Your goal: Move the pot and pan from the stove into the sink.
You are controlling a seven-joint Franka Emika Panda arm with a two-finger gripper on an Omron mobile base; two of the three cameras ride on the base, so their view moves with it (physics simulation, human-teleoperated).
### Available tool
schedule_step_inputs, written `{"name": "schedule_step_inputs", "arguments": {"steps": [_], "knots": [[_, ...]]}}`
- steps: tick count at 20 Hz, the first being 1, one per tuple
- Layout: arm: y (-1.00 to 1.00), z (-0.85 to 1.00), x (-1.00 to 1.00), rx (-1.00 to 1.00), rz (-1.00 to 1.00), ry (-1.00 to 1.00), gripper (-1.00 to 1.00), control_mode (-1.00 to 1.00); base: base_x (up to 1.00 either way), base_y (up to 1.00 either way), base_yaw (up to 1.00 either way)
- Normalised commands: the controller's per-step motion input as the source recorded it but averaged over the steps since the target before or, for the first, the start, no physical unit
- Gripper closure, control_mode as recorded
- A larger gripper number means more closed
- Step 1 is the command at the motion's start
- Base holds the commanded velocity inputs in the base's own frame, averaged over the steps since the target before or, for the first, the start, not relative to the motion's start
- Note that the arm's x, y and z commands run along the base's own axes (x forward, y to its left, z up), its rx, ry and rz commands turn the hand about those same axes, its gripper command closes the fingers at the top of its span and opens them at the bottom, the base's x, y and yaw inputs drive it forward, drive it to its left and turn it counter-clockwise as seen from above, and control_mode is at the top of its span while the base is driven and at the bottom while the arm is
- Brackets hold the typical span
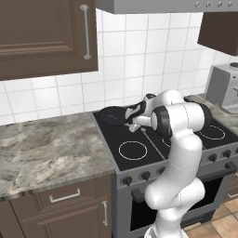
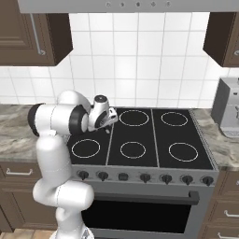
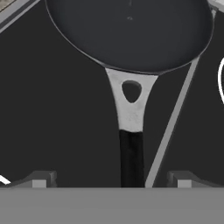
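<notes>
The shallow round black frying pan (image 3: 131, 30) lies flat and empty on the black glass top of the steel stove (image 2: 140, 140), at its rear left burner beside the bench. Its grey metal neck with a teardrop hole runs into a straight dark handle (image 3: 131, 157), which points toward the stove's front. Six white rings mark the stove's burners above a row of black knobs and a dark oven door.

A home kitchen. A steel stove (image 2: 140, 140) with black glass top stands between marbled counters (image 1: 42, 148), below white wall tiles (image 2: 135, 60). Dark wooden cabinets (image 1: 42, 37) hang above.
</notes>
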Motion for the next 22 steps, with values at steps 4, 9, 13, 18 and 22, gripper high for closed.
{"name": "schedule_step_inputs", "arguments": {"steps": [4, 9, 13, 18, 22], "knots": [[-0.01, -0.05, 0.02, 0.00, 0.01, 0.00, -1.00, -1.00, 0.00, 0.00, 0.00], [0.00, -0.13, 0.19, 0.00, 0.00, 0.00, -1.00, -1.00, 0.00, 0.00, 0.00], [0.00, -0.16, 0.24, 0.00, 0.00, 0.00, -1.00, -1.00, 0.00, 0.00, 0.00], [-0.03, -0.22, 0.21, 0.00, 0.00, 0.00, -1.00, -1.00, 0.00, 0.00, 0.00], [-0.09, -0.25, 0.17, 0.00, 0.00, 0.00, -1.00, -1.00, 0.00, 0.00, 0.00]]}}
